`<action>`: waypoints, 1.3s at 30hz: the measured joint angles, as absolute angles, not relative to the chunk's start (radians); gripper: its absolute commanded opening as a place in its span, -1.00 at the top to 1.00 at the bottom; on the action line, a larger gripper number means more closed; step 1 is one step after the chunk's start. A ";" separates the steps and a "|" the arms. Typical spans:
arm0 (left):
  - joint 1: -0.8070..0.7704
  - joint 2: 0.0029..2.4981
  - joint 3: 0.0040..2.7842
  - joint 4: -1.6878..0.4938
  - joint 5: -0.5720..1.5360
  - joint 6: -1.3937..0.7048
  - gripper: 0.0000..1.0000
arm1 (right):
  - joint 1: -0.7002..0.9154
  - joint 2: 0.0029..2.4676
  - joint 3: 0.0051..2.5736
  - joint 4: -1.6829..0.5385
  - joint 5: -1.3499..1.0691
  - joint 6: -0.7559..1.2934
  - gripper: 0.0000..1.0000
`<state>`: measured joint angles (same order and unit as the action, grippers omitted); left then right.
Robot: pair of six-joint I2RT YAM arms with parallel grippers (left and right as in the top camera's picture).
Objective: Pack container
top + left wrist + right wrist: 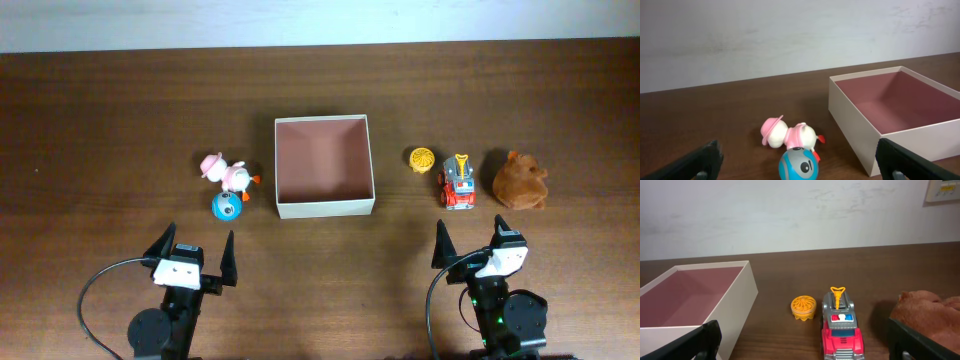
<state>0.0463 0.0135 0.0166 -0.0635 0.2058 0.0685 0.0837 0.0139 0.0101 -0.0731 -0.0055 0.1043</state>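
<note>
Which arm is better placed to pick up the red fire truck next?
Right. The right gripper stands open facing the fire truck, both right of the container; the left gripper sits on the other side, by the pink toy.

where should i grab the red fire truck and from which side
Probably best to take the red fire truck across its narrow body, one of the fingers on each long flank, coming down from above with the right gripper. It stands upright on its wheels, lengthwise to that arm, with both sides clear of the brown plush and orange toy.
</note>
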 measured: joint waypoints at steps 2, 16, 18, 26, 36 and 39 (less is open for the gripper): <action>0.046 0.014 0.017 -0.064 0.206 0.068 -0.99 | 0.084 0.014 0.010 -0.073 -0.006 0.104 -0.97; 0.046 0.014 0.017 -0.064 0.206 0.068 -0.99 | 0.084 0.014 0.010 -0.073 -0.006 0.104 -0.97; 0.046 0.014 0.017 -0.064 0.206 0.068 -0.99 | 0.084 0.014 0.010 -0.073 -0.006 0.104 -0.97; 0.046 0.014 0.017 -0.064 0.206 0.068 -0.99 | 0.084 0.014 0.010 -0.073 -0.006 0.104 -0.97; 0.046 0.014 0.017 -0.064 0.206 0.068 -0.99 | 0.084 0.014 0.010 -0.072 -0.007 0.106 -0.97; 0.046 0.014 0.017 -0.064 0.206 0.068 -0.99 | 0.084 0.014 0.011 -0.072 -0.026 0.128 -0.97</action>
<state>0.0463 0.0135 0.0166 -0.0635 0.2058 0.0685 0.0837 0.0139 0.0113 -0.0723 -0.0257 0.1276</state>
